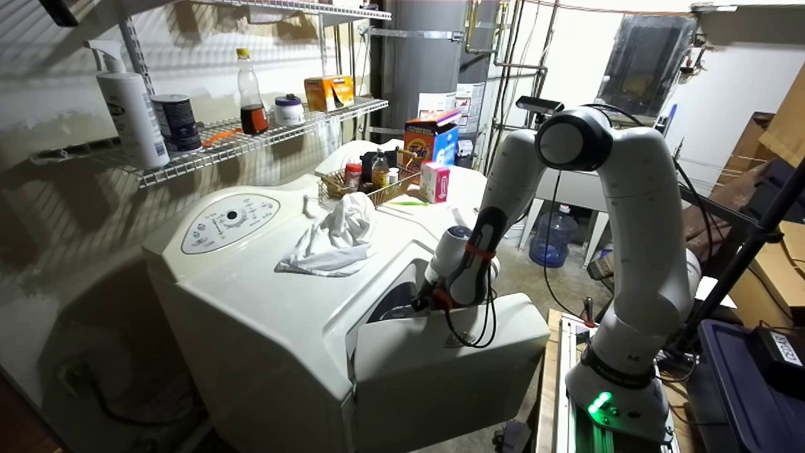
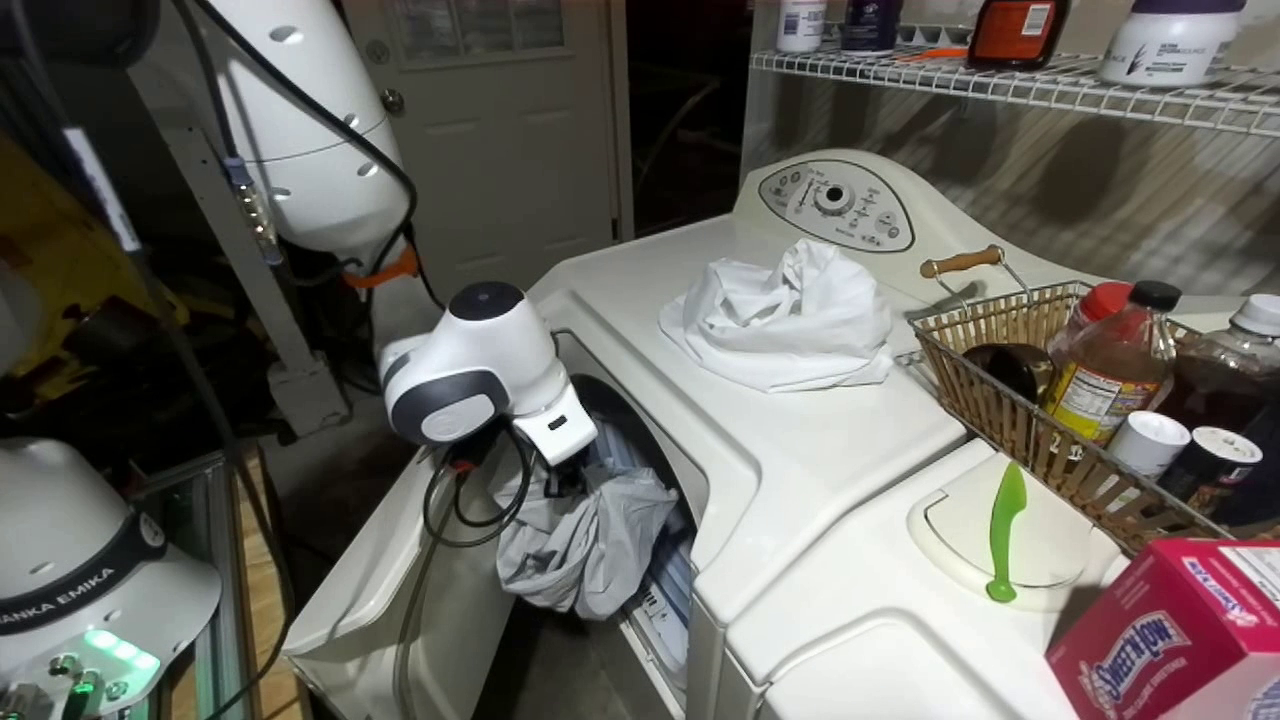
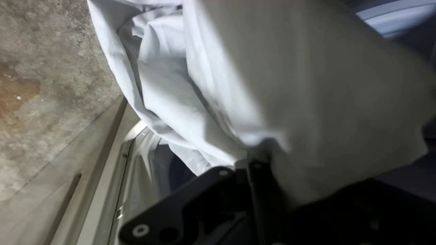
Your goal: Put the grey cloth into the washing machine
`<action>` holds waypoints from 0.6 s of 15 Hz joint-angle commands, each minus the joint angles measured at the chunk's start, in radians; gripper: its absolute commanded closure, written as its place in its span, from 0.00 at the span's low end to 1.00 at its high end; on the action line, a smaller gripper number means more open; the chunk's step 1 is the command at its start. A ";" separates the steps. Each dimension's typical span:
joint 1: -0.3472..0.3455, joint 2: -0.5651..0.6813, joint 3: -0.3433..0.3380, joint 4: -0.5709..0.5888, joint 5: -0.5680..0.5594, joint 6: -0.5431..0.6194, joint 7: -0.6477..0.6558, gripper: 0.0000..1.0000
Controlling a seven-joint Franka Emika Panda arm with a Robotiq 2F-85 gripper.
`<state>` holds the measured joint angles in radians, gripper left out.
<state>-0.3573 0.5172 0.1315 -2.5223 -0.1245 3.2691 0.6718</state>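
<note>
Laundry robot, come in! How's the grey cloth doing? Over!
Gripper shut on grey cloth. Cloth bunched at mouth of washing machine, not fully inside. Door standing open, apparently not in the way.

This looks like a laundry room in a home. It has a big white washer [image 1: 277, 302], a Tide box [image 1: 420, 143], a tall gray tank [image 1: 418, 66], thin pipes [image 1: 522, 65] and a stained floor [image 3: 51, 85].

Washing machine [image 1: 270, 296] before me

By its open door [image 1: 440, 377] my gripper [image 3: 246, 165] holds a cloth [image 2: 590, 540]; on its top lies a second cloth [image 2: 785, 320]; at its side stands a basket [image 2: 1020, 430]; behind and above it, a shelf [image 2: 1000, 85].
</note>
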 commanded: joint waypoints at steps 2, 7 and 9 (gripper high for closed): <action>-0.004 0.001 0.026 -0.001 0.117 -0.001 -0.097 0.93; -0.037 0.049 0.047 0.033 0.150 0.051 -0.157 0.98; -0.110 0.099 0.103 0.067 0.174 0.092 -0.209 0.98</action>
<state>-0.3792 0.5330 0.1677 -2.5136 -0.0064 3.2934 0.5572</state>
